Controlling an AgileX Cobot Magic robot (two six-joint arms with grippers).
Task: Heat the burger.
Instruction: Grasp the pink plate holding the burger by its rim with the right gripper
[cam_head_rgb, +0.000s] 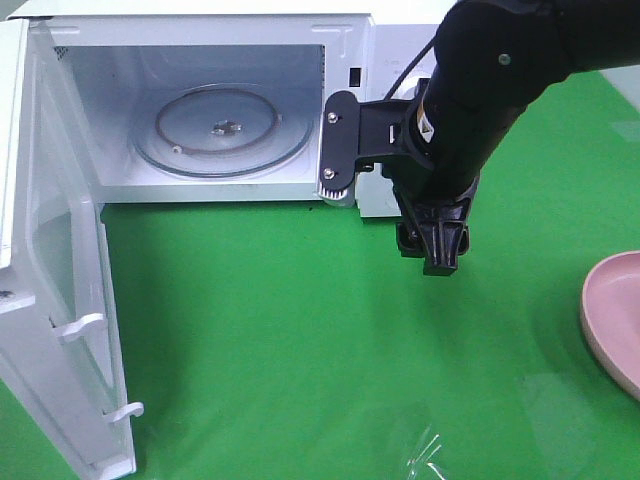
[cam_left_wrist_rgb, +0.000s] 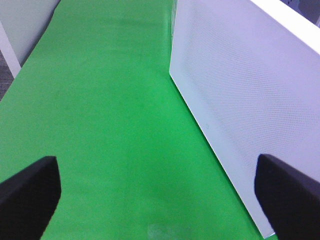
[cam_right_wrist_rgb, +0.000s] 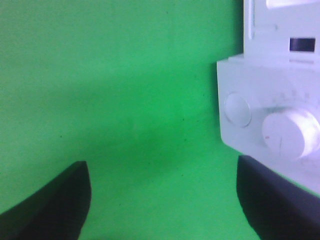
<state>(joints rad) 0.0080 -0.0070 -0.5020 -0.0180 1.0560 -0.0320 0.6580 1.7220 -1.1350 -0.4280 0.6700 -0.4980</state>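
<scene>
**First:** Exterior high gave us the white boxy microwave oven (cam_head_rgb: 345, 45) with its door (cam_head_rgb: 50, 300) swung wide and the round glass turntable (cam_head_rgb: 225, 130) inside. A shallow pink plate (cam_head_rgb: 615, 320) sat at the edge of the green mat (cam_head_rgb: 300, 340). Only the right gripper (cam_head_rgb: 432, 250) appeared there, hanging before the control panel.

**Second:** The wrist views settled the jaws for us. The left gripper (cam_left_wrist_rgb: 160, 195) had its jaws far apart beside a white dotted-mesh panel (cam_left_wrist_rgb: 240, 100). The right one's were less wide near the white dial (cam_right_wrist_rgb: 292, 135) and round button (cam_right_wrist_rgb: 237, 110). We could not place the burger, as no view showed it.
</scene>
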